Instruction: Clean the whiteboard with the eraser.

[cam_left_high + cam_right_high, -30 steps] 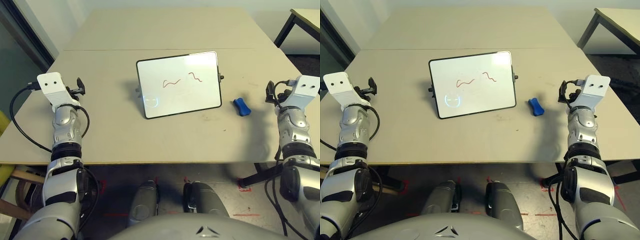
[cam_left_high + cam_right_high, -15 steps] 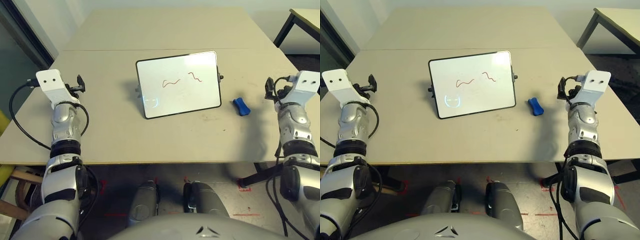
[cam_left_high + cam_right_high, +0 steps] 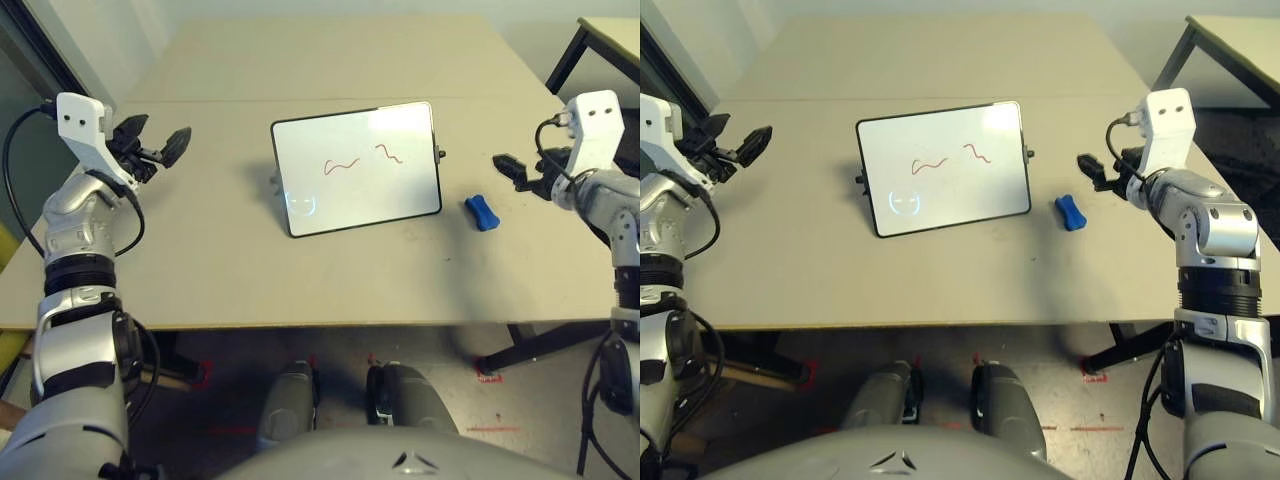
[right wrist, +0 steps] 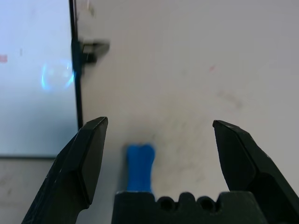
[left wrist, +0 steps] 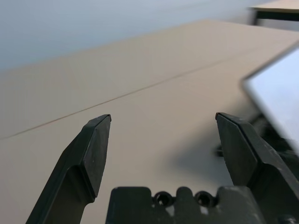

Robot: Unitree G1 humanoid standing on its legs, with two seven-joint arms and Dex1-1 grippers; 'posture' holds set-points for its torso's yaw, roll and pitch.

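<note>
Both arms have swung inward since a second ago, and the right gripper (image 4: 159,135), jaws wide, now looks down on the eraser (image 3: 1071,212), ready to descend. That block lies on the tabletop (image 3: 250,270) just right of the whiteboard (image 3: 357,168); the left gripper (image 5: 161,126) hangs wide too.

We see bare table (image 3: 200,260) between the eraser (image 3: 481,212) and the right edge, and along the near edge. The whiteboard (image 3: 358,168) stands just left of the eraser, blocking that side; our spread right gripper (image 3: 512,168) hangs above.
</note>
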